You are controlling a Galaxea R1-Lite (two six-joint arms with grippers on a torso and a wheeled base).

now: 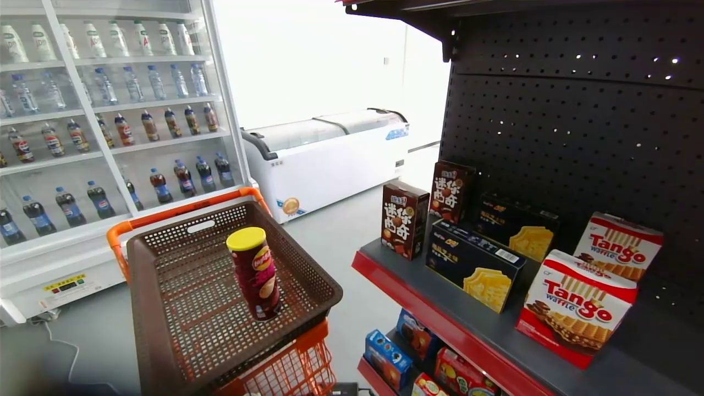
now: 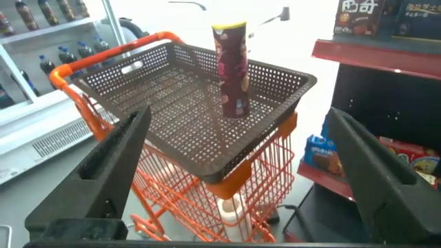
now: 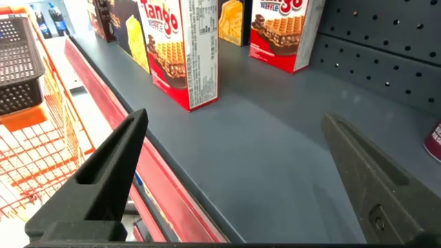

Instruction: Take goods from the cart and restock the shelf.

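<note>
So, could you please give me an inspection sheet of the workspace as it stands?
Surface: grey shelf deck, bare patch beside the wafer boxes.
Job's things: one chip can upright in the brown basket on the orange cart; wafer boxes, dark blue boxes and brown boxes stand on the shelf.
Clutter: nothing seen.
Grippers: left gripper open, facing the can; right gripper open over the shelf deck.
Cables: thin cable on the floor by the drinks cooler.
Surroundings: drinks cooler, chest freezer.
</note>
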